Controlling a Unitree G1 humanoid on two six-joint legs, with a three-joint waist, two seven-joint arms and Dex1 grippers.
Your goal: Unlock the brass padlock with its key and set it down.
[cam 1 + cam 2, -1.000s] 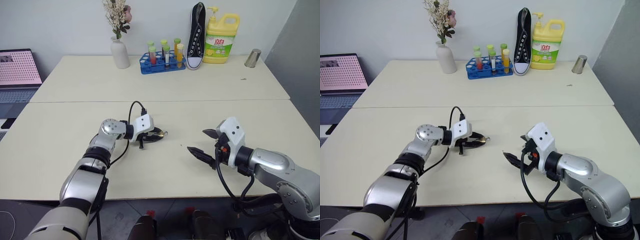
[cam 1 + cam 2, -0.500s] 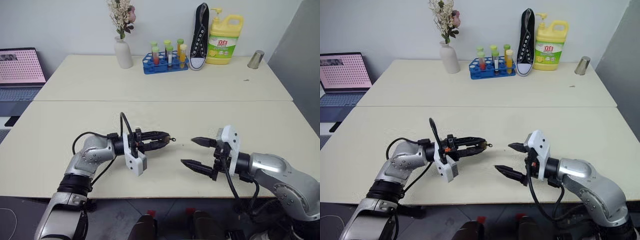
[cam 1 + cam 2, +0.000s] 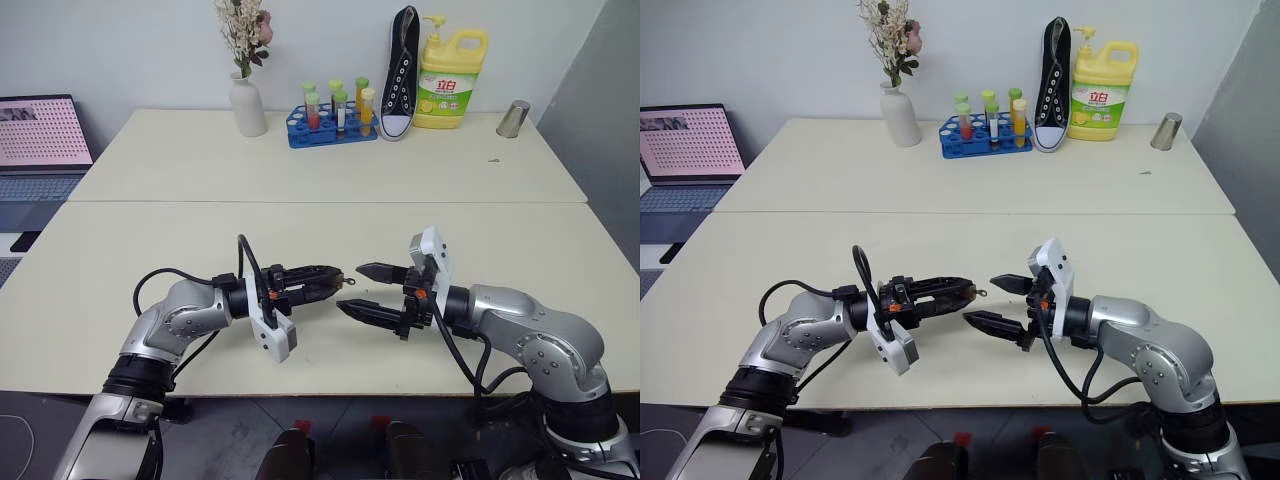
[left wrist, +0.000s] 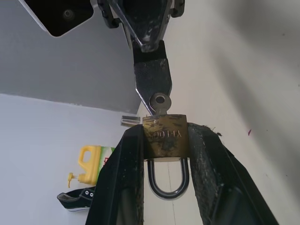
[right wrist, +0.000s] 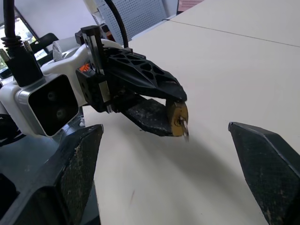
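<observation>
**Padlock held aloft between two facing grippers**

The left gripper (image 3: 325,281) was clamped on the small brass padlock (image 4: 165,136), a blocky yellow-metal body with a thin silvery shackle. In the left wrist view the two black fingers (image 4: 124,173) pressed the body from either side, the shackle looping back between them and a small silvery key (image 4: 160,101) standing in the keyhole at the body's outer face. The head views showed the padlock lifted above the cream table (image 3: 200,250), at the tip of the left gripper, which pointed sideways toward the other arm.

The right gripper (image 3: 357,289) faced it with its black fingers spread wide and nothing between them. One fingertip (image 3: 366,269) stood level with the key, the other lower, and the key's end sat just short of the gap between them, apart from both.

At the far edge of the table stood a white vase of dried flowers (image 3: 246,105), a blue rack of coloured test tubes (image 3: 332,125), a black sneaker (image 3: 398,70) propped upright and a yellow detergent bottle (image 3: 449,80).
</observation>
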